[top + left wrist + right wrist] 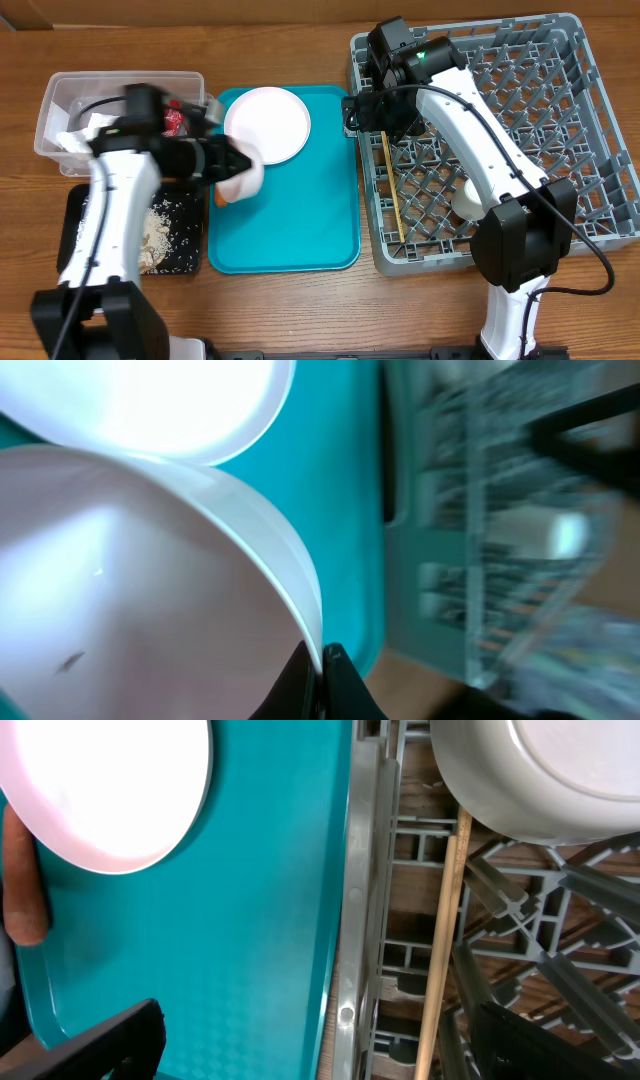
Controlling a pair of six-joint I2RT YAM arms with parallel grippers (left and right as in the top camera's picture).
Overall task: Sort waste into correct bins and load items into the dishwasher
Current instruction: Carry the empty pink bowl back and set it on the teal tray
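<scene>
My left gripper (232,160) is shut on the rim of a white bowl (245,180), pinched between the jaws in the left wrist view (322,660), over the teal tray's left side. The bowl (150,580) takes up much of the left half of that view. The round white plate (268,123) lies on the teal tray (300,220). An orange carrot piece (219,198) lies by the bowl. My right gripper (365,108) is open and empty (330,1040) above the left rim of the grey dish rack (590,130). A chopstick (440,950) and a white bowl (540,770) lie in the rack.
The clear tub (60,95) at the back left holds a white napkin and a red wrapper (175,120). The black tray (75,215) in front of it holds rice scraps (160,235). Another white dish (466,197) sits in the rack beside the right arm.
</scene>
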